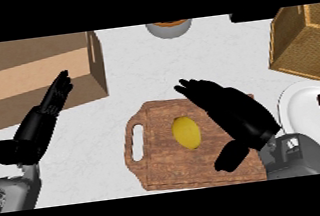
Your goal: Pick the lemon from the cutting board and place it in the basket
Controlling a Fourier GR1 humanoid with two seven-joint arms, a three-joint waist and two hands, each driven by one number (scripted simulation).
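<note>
White marbled worktop (151,76) carries a brown wooden cutting board (161,155) with yellow lemon (186,132). Right robot hand (230,109) open beside it; left robot hand (42,122) open, resting. Woven wicker basket (307,41) far right.

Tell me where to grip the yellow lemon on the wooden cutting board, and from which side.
Grip the yellow lemon across its narrow middle, from above. It lies flat, long axis pointing away from the robot, on the wooden cutting board; the open right hand is just to its right, so it is probably best placed.
</note>
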